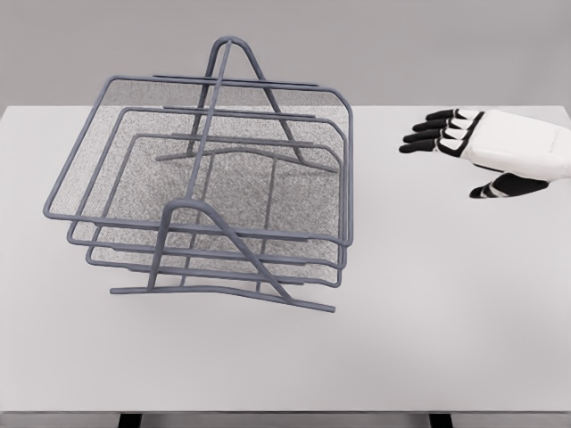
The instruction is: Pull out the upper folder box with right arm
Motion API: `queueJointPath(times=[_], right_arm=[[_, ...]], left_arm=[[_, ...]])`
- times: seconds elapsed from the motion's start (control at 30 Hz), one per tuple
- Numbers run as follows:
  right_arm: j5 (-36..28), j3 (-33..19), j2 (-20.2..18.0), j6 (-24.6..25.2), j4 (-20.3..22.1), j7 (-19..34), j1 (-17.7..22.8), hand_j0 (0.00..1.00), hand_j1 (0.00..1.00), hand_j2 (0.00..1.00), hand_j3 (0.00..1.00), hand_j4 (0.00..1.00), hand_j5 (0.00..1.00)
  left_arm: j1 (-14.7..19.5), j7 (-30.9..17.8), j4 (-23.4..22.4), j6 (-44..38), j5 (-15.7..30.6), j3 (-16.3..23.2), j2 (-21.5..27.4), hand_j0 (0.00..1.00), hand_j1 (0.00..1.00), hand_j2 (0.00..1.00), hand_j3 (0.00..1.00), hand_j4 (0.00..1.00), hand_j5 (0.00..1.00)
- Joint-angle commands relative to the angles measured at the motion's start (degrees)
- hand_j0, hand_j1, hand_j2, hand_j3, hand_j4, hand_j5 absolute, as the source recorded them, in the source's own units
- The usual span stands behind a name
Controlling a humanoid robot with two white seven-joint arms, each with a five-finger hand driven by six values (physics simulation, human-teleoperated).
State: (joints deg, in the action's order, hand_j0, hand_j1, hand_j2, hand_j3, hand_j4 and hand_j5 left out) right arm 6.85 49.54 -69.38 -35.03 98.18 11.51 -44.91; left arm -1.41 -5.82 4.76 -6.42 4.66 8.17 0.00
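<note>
Head view shows the top tray [116, 134] sitting as the highest of three wire-mesh trays stacked in a grey rack [234, 67], which stands on the left half of the white tabletop [428, 312]. This tray looks a little further out to the left than the middle tray [332, 156] and the bottom tray [308, 275] beneath it, but whether that is a true offset or only the slant of the stack cannot be told, so the pull seems not yet begun. The right hand [468, 147] is well to the right of the rack, apart from it and touching none of the trays; its dark fingers [428, 134] are spread and relaxed, pointing toward the rack, and it holds nothing. What is left, by my reading, is the whole job: reaching the hand across to the rack, taking hold of the top tray's rim, and drawing it out. Between hand and rack there is only bare tabletop, so nothing blocks the approach; the rack's arched side frames, near and far of the trays, are the parts most likely to crowd a grip. The left hand is out of sight.
</note>
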Motion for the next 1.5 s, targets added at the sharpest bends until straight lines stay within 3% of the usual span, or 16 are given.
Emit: queueJointPath(times=[0.0, 0.07, 0.17, 0.2, 0.23, 0.4, 0.47, 0.7, 0.77, 0.87, 1.07, 1.47], right_arm=[[-0.4, 0.1, -0.3, 0.0, -0.2, 0.0, 0.0, 1.0, 1.0, 1.0, 1.0, 1.0, 1.0], [0.4, 0.1, 1.0, 0.0, -0.2, 0.0, 0.7, 1.0, 1.0, 1.0, 1.0, 1.0, 1.0], [5.8, -1.4, 7.4, 0.0, -2.3, 0.4, 0.7, 1.0, 1.0, 1.0, 1.0, 1.0, 1.0], [5.9, -1.5, 8.5, 0.0, -2.2, 5.2, 0.7, 1.0, 1.0, 1.0, 1.0, 1.0, 1.0], [6.0, -2.2, 9.3, 0.0, -2.3, 6.5, 0.5, 1.0, 1.0, 1.0, 1.0, 1.0, 1.0], [11.5, -2.3, 11.6, 0.0, -2.3, 6.5, -0.3, 1.0, 1.0, 1.0, 1.0, 1.0, 1.0], [15.6, -4.6, 15.2, 0.0, -2.7, 6.5, -1.1, 1.0, 1.0, 1.0, 1.0, 1.0, 1.0], [16.6, -5.9, 15.9, 0.0, -3.5, 6.4, -1.8, 1.0, 1.0, 1.0, 1.0, 1.0, 1.0], [18.2, -5.9, 18.6, 0.0, -4.8, 6.5, -1.7, 1.0, 1.0, 1.0, 1.0, 1.0, 1.0], [18.3, -5.9, 18.7, 0.0, -4.8, 6.5, -1.6, 1.0, 1.0, 1.0, 1.0, 1.0, 1.0], [20.4, -5.3, 22.6, 0.0, -6.4, 6.6, -1.1, 1.0, 1.0, 1.0, 1.0, 1.0, 1.0], [22.4, -3.0, 22.8, 0.0, -6.8, 6.6, 0.0, 1.0, 1.0, 1.0, 1.0, 1.0, 1.0]], left_arm=[[0.0, -0.1, 0.0, 0.0, 0.0, 0.0, 0.0, 1.0, 1.0, 1.0, 1.0, 1.0, 1.0], [0.0, -0.1, 0.0, 0.0, 0.0, 0.0, 0.0, 1.0, 1.0, 1.0, 1.0, 1.0, 1.0], [0.0, 0.0, 0.0, 0.0, 0.0, 0.0, 0.0, 1.0, 1.0, 1.0, 1.0, 1.0, 1.0], [0.0, 0.0, 0.0, 0.0, 0.0, 0.0, 0.0, 1.0, 1.0, 1.0, 1.0, 1.0, 1.0], [0.0, -0.1, 0.0, 0.0, 0.0, 0.0, 0.0, 1.0, 1.0, 1.0, 1.0, 1.0, 1.0], [0.0, -0.1, 0.0, 0.0, 0.0, 0.0, 0.0, 1.0, 1.0, 1.0, 1.0, 1.0, 1.0], [0.0, -0.1, 0.0, -0.1, 0.0, 0.0, 0.0, 1.0, 1.0, 1.0, 1.0, 1.0, 1.0], [0.0, 0.0, 0.0, -0.1, 0.0, 0.0, 0.0, 1.0, 1.0, 1.0, 1.0, 1.0, 1.0], [0.0, -0.1, 0.0, 0.0, 0.0, 0.0, 0.0, 1.0, 1.0, 1.0, 1.0, 1.0, 1.0], [0.0, 0.0, 0.0, 0.0, 0.0, 0.0, 0.0, 1.0, 1.0, 1.0, 1.0, 1.0, 1.0], [0.0, 0.0, 0.0, 0.0, 0.0, 0.0, 0.0, 1.0, 1.0, 1.0, 1.0, 1.0, 1.0], [0.0, 0.0, 0.0, 0.0, 0.0, 0.0, 0.0, 1.0, 1.0, 1.0, 1.0, 1.0, 1.0]])
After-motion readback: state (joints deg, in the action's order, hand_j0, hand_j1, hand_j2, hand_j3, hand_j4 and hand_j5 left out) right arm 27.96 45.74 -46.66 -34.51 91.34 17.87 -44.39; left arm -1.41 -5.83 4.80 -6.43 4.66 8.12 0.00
